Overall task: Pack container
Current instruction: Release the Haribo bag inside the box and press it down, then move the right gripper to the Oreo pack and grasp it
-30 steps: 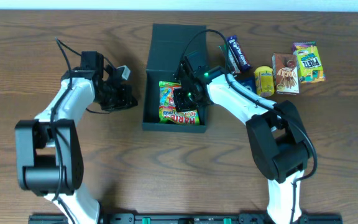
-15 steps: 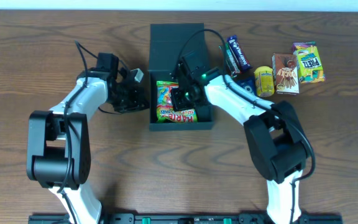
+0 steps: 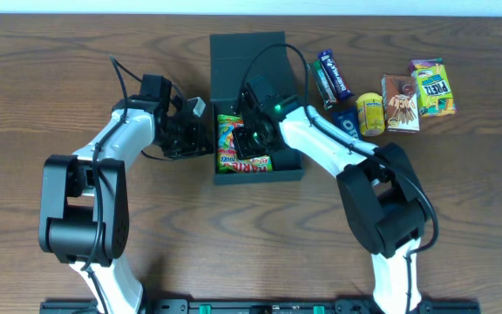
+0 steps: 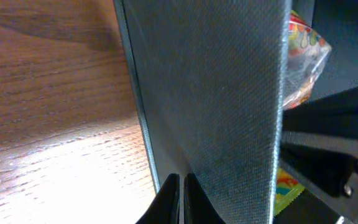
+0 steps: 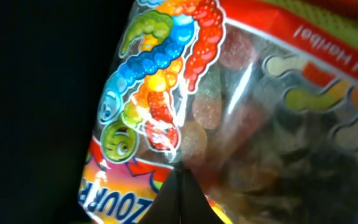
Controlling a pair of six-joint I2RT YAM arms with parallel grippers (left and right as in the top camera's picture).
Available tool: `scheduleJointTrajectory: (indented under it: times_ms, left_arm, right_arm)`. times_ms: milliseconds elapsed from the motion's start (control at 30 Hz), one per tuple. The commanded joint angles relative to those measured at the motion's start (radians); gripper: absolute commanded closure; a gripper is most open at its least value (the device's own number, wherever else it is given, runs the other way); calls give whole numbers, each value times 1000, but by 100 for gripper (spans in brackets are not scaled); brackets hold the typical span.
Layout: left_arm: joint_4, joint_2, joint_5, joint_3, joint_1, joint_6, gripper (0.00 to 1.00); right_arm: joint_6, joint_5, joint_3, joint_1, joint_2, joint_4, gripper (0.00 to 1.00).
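While left gripper [image 4: 179,196] and right gripper [image 5: 180,186] look pinched together, container [image 3: 247,57] runs near-to-far, lid-rearward.

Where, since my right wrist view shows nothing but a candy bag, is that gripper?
Observer: The right gripper is inside the open container, low over the bag, which lies along the left side.
Operator: What is the other arm doing?
Observer: The left gripper is outside the container, right at its left wall.
Operator: Anything left to pack?
Observer: Yes, several snacks lie on the table to the right of the container.
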Motion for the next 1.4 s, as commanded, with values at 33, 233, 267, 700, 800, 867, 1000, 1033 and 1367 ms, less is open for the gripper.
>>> scheduleJointTrajectory:
  times_ms: [33, 233, 267, 700, 800, 867, 1000, 1033, 1367]
  left_arm:
    - [0, 18, 36, -7, -10, -6, 94]
    - [0, 18, 35, -7, -10, -2, 94]
    - [0, 18, 32, -7, -10, -3, 94]
    - [0, 18, 25, -7, -10, -3, 91]
    - [0, 18, 25, -7, -10, -3, 91]
    - [0, 18, 25, -7, -10, -3, 90]
    - [0, 18, 25, -7, -10, -4, 90]
    - [0, 18, 25, -7, -10, -4, 90]
    - [0, 18, 26, -7, -10, -7, 89]
  right_arm:
    - [-48, 1, 144, -22, -27, -109, 99]
    - [-137, 88, 290, -111, -145, -243, 61]
    - [-142, 88, 294, -133, -168, -249, 48]
    - [-227, 297, 263, -435, -272, -443, 16]
    - [-245, 327, 220, -449, -267, -426, 14]
    - [-245, 364, 181, -454, -265, -403, 14]
    - [-245, 385, 80, -462, -265, -333, 13]
    - [-245, 397, 48, -464, -265, -316, 13]
    - [-244, 435, -141, -479, -265, -208, 17]
